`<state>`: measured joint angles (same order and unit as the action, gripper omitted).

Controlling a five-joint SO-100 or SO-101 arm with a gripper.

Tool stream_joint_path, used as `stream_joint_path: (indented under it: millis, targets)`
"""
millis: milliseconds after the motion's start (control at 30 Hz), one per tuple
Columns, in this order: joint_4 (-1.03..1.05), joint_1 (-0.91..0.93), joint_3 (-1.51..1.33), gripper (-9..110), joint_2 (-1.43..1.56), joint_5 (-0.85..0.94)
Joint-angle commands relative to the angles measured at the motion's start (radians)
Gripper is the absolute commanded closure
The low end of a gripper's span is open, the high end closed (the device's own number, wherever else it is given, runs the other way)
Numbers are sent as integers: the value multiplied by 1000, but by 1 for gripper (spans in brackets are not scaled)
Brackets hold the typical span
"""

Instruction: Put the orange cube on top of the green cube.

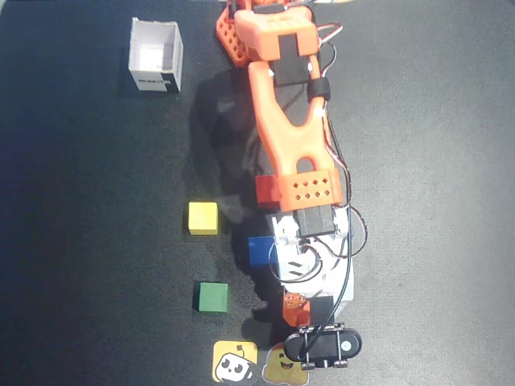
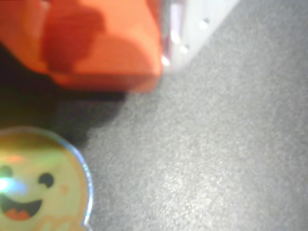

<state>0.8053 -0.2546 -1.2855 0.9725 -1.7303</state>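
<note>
Orange cube (image 2: 96, 43) fills the top left of the wrist view — blurred, matte, soft-edged, pressed against a pale finger (image 2: 192, 29). Gripper (image 1: 298, 305) looks closed on it; overhead, the cube shows as a small orange patch under the arm's white wrist section. Below it sits a glossy round smiley sticker (image 2: 38, 187) on the dark, grainy mat (image 2: 216, 159). Green cube (image 1: 213, 297) rests apart to the left in the overhead view, nothing on it. Yellow cube (image 1: 203, 218) above it, blue cube (image 1: 261, 250) and red cube (image 1: 267, 190) beside the arm. White open box (image 1: 155, 56) top left — square, thin-walled.
</note>
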Motion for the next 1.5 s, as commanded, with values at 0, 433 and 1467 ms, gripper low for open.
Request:
stream_joint_path:
  millis: [0,433,1467]
  targets:
    - [-18,0,23,95,11,-15]
    - [41,26,23,96,58,-25]
    - [282,256,-160,96,457,256]
